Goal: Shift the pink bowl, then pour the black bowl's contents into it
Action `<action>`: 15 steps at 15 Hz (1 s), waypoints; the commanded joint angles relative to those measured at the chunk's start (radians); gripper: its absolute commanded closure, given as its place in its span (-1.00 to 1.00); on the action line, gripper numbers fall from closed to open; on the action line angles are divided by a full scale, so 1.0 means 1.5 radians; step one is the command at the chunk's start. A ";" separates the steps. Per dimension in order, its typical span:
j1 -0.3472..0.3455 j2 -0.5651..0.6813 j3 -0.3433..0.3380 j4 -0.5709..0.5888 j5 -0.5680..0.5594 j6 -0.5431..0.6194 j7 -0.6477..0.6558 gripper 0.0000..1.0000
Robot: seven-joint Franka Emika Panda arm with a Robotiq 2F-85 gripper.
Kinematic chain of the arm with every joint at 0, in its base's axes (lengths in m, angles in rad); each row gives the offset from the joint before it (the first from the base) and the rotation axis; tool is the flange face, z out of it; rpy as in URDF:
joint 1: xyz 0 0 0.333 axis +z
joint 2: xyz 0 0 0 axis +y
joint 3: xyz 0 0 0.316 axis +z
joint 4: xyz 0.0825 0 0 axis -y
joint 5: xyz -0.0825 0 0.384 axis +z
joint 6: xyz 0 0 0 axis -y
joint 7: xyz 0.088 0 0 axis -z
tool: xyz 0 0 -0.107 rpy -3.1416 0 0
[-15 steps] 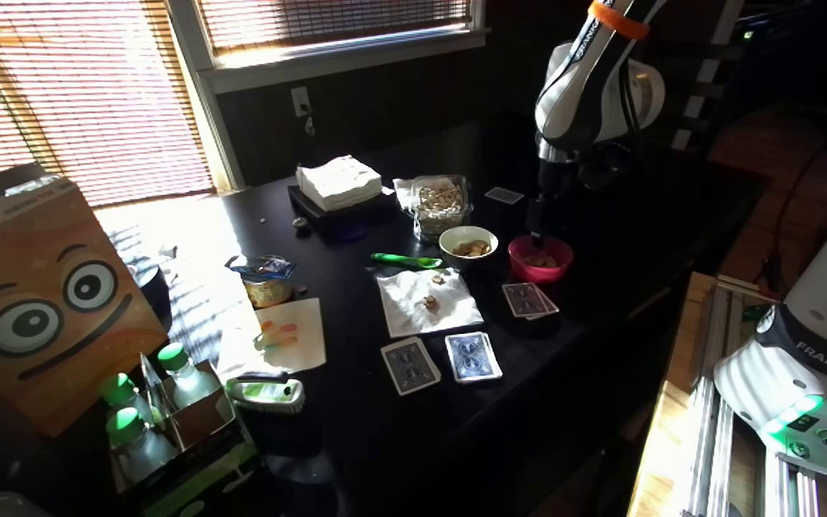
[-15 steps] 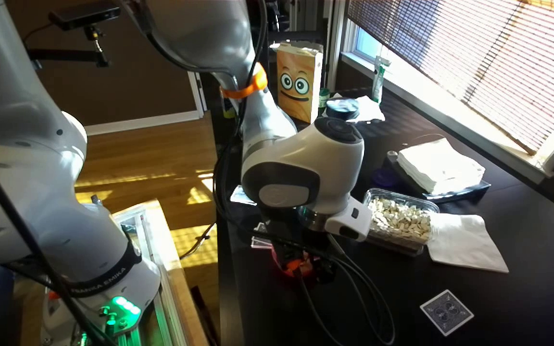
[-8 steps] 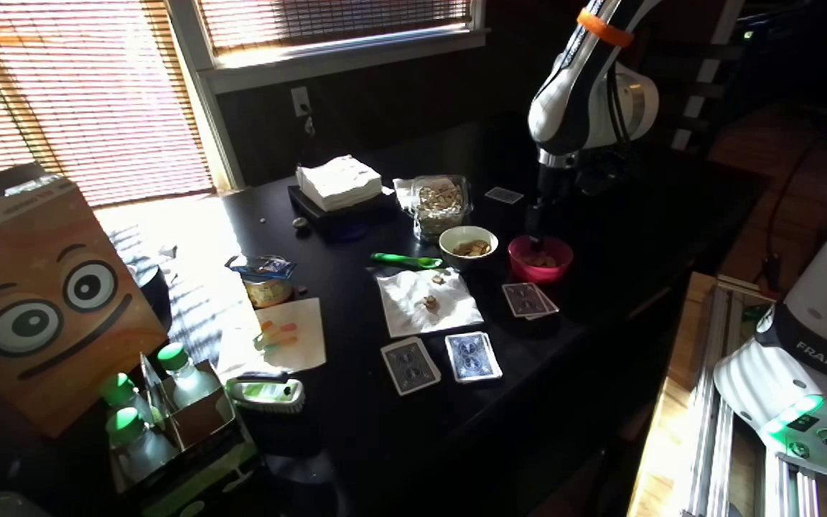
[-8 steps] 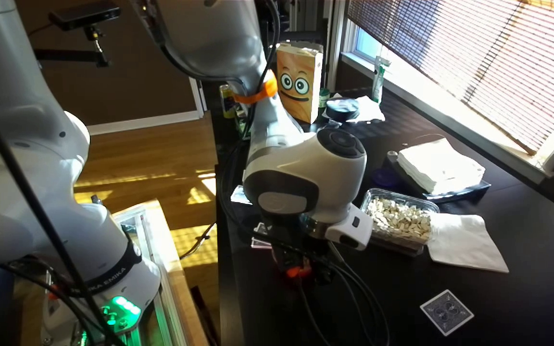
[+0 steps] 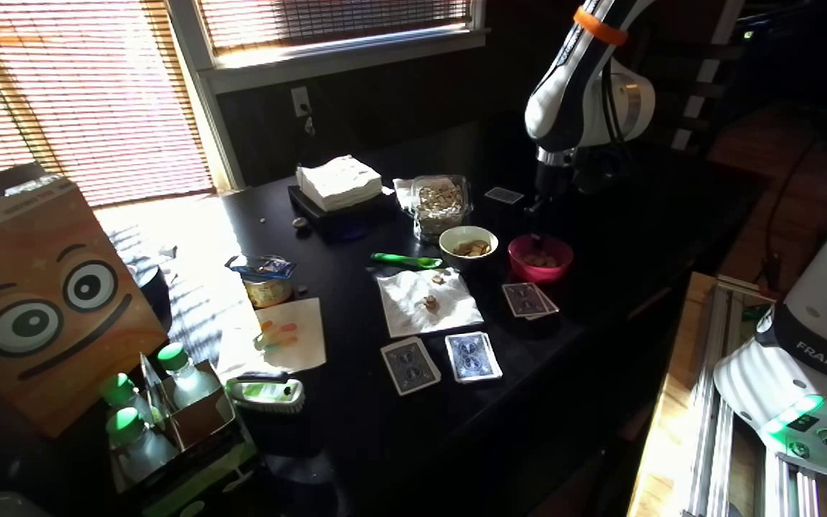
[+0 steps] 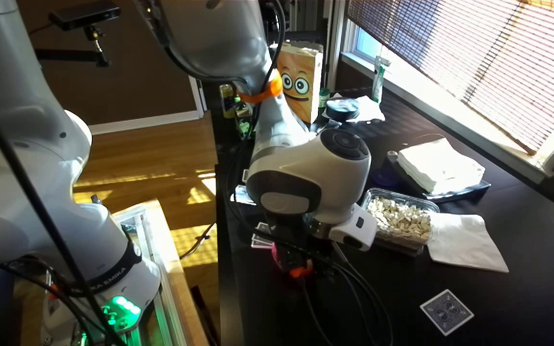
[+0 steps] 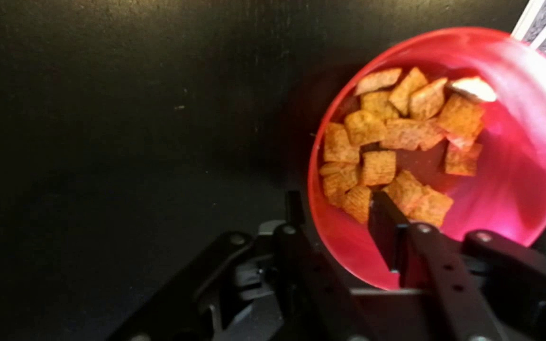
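Pink bowl (image 5: 541, 274) is seen upright on a dark table (image 5: 363, 431), toward the right in an exterior view. Toasted cereal squares (image 7: 410, 132) are gathered in it, mostly along one side in the wrist view. At the bowl's far rim, the gripper (image 7: 339, 208) of a white robot arm (image 5: 555, 102) is pointed downward. Its two black fingers (image 7: 389, 232) are spread with a moderate gap: one is placed just outside the bowl, the other over the inside, and the rim is seen between them. Nothing is gripped; whether the rim is touched by a finger cannot be told.

Just left of the pink bowl, a cream-white bowl (image 5: 465, 234) is set apart from it, partly filled with brown chunks (image 5: 472, 248). On the near side, just beside the pink bowl, playing cards (image 5: 527, 300) are laid face down; two card stacks (image 5: 410, 365) are placed nearer and farther left. Left of the bowls, a green spoon (image 5: 400, 259) is laid beside a white napkin (image 5: 413, 317) dotted with brown morsels (image 5: 431, 302). On the far side, pale flakes (image 6: 397, 216) are held in a clear plastic tub (image 6: 395, 244), and folded napkins (image 5: 342, 183) are piled on a dark tray (image 6: 459, 194). At the left edge, an orange box (image 5: 54, 237) with a smiling face is stood near green-capped bottles (image 5: 193, 384)
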 commanded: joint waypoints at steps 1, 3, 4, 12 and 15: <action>-0.014 0.013 0.016 0.011 0.030 0.010 -0.026 0.67; -0.015 0.014 0.016 0.012 0.031 0.011 -0.026 0.94; -0.015 0.015 0.016 0.013 0.031 0.011 -0.026 0.98; -0.007 -0.004 -0.008 0.010 -0.018 -0.009 -0.016 0.98; 0.001 -0.019 -0.034 0.006 -0.084 -0.033 -0.019 0.98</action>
